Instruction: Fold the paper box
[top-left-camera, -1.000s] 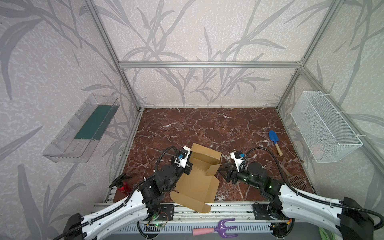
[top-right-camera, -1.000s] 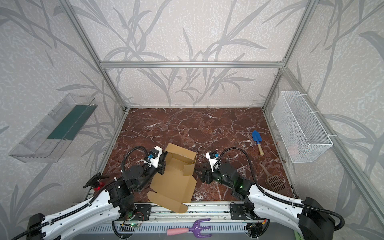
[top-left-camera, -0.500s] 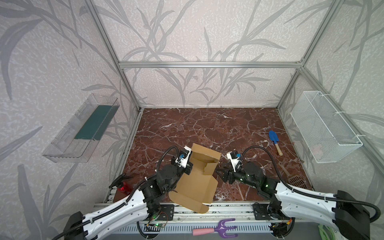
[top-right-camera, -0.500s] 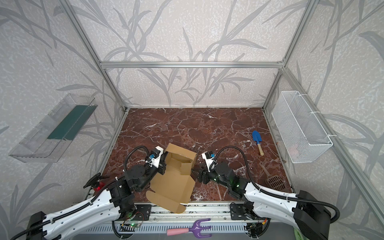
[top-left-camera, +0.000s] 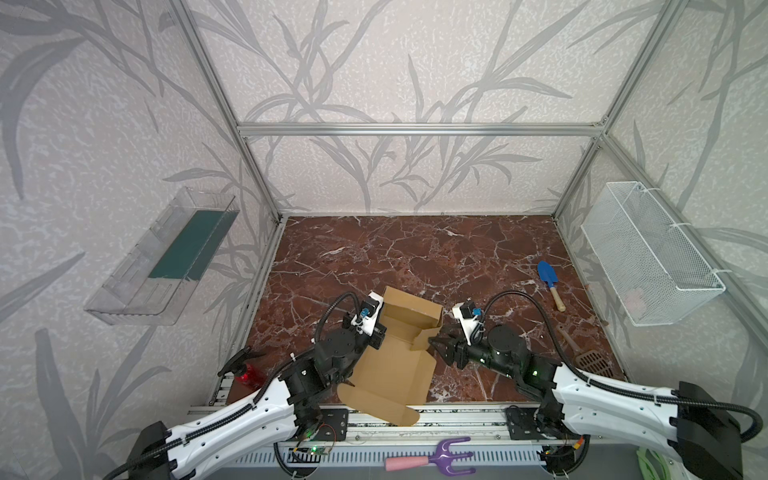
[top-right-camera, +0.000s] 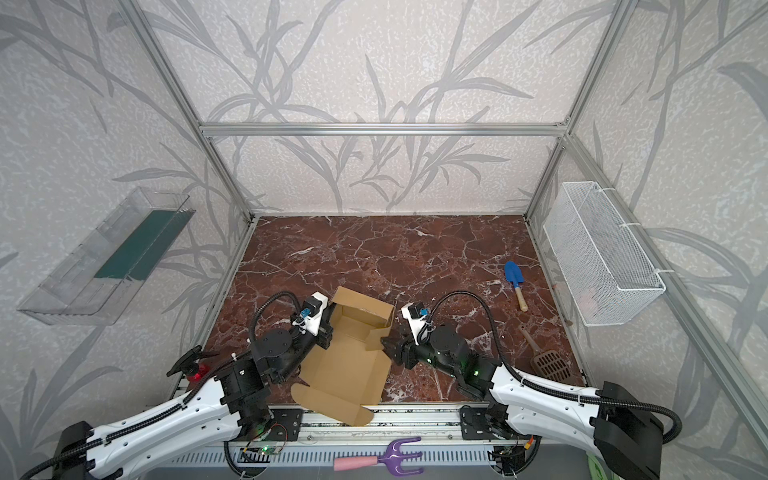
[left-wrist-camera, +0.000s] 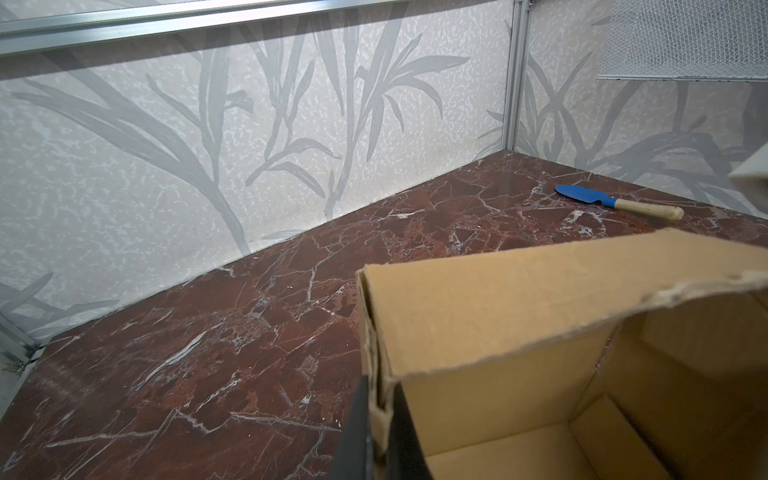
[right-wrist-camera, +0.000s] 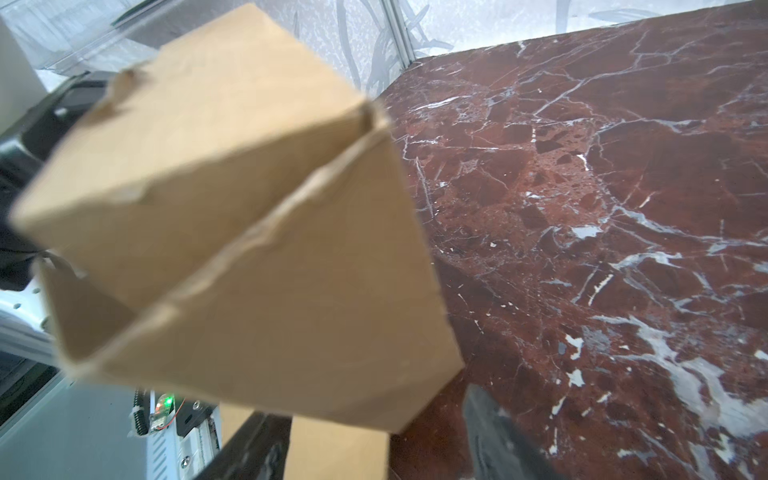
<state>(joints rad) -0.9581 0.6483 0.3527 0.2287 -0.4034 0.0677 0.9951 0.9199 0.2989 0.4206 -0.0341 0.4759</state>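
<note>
The paper box (top-left-camera: 390, 370) is matt cardboard, the tabletop (top-left-camera: 415, 257) glossy marble.

Right wrist view blurs the paper box (right-wrist-camera: 232, 232); pinkish contents of the wire basket (top-left-camera: 631, 257) are unidentifiable

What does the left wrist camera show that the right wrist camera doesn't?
Only left wrist: blue trowel, white mesh basket, the paper box from inside, left end effector shut on its wall. Only right wrist: the box's outside, right end effector open, a flap between its fingers. Both: the box and marble table.
</note>
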